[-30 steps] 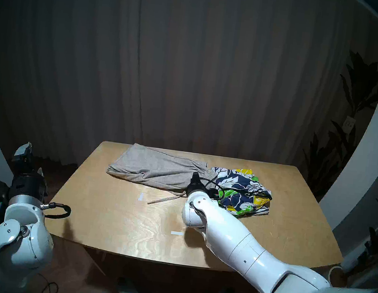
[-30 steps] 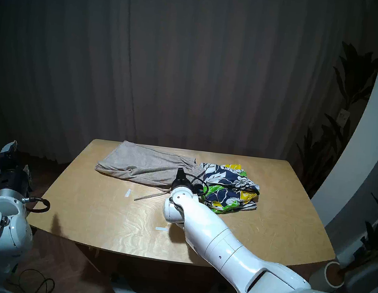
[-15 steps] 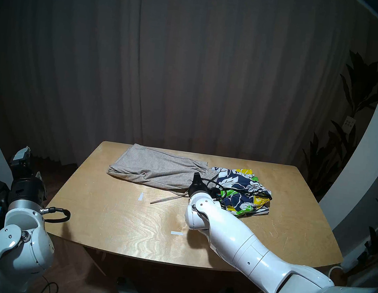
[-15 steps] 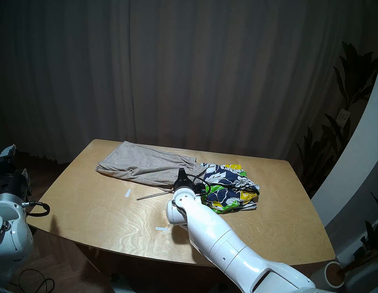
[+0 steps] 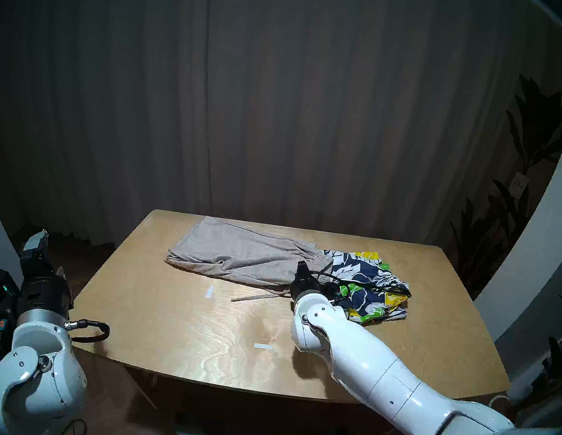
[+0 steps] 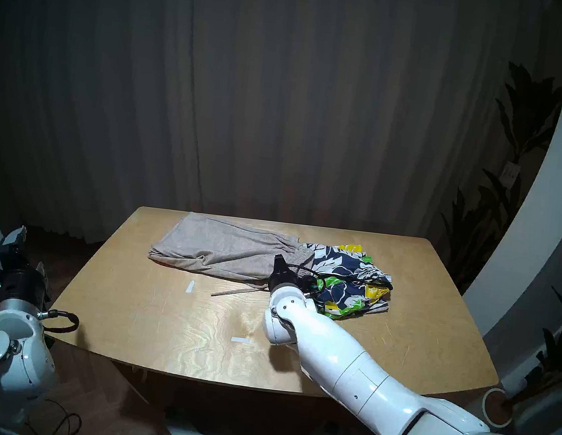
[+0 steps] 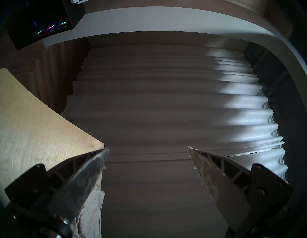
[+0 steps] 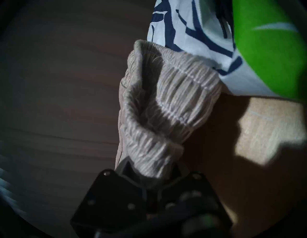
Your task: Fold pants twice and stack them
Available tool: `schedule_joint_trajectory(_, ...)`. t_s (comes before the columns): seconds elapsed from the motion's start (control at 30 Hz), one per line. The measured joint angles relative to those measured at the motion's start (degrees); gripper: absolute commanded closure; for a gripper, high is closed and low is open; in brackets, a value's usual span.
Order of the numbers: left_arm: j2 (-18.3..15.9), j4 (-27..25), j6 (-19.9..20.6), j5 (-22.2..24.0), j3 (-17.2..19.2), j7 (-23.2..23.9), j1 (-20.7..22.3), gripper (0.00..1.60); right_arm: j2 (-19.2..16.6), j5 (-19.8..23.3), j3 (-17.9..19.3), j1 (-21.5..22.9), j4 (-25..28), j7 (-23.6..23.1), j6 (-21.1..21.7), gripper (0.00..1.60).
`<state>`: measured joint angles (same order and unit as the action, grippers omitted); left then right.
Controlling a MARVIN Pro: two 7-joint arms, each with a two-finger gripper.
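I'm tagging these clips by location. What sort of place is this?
Probably a curtained indoor room set up for robot recording, perhaps a lab or studio. A bare wooden table stands before floor-length dark curtains, with potted plants at the right and grey knit pants and floral shorts laid out.

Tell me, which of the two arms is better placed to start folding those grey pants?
The right. Its right gripper is already shut on the gathered waistband of the grey pants, beside the floral shorts. The left gripper hangs open and empty off the table's left edge, away from both garments.
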<state>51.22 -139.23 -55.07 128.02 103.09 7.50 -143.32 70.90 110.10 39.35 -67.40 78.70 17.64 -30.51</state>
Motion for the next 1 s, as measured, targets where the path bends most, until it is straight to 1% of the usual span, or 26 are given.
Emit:
schedule_joint_trajectory(0.17,1.20,0.00,0.00,-0.84,-0.55,0.50,-0.52,0.00,-1.19,-1.45,-1.28,0.16,1.68,-0.82,0.64,1.60)
schedule_joint_trajectory(0.37,2.82,0.00,0.00,-1.90,-0.55,1.31,-1.23,0.00,-2.14,-3.75,-2.63,1.39,3.34,-1.72,1.19,1.60)
schedule_joint_trajectory(0.63,4.94,0.00,0.00,-3.11,-0.36,2.36,-2.17,0.00,-3.17,-6.84,-4.13,3.39,4.24,-2.47,1.91,1.60)
schedule_joint_trajectory(0.8,6.07,0.01,0.00,-3.59,-0.30,2.77,-2.55,0.00,-3.03,-8.80,-5.17,5.08,4.18,-2.72,2.55,1.60)
schedule_joint_trajectory(1.0,7.51,0.01,0.00,-3.85,0.22,2.98,-3.18,0.00,-1.61,-10.79,-6.54,7.86,3.15,-2.61,3.64,1.60)
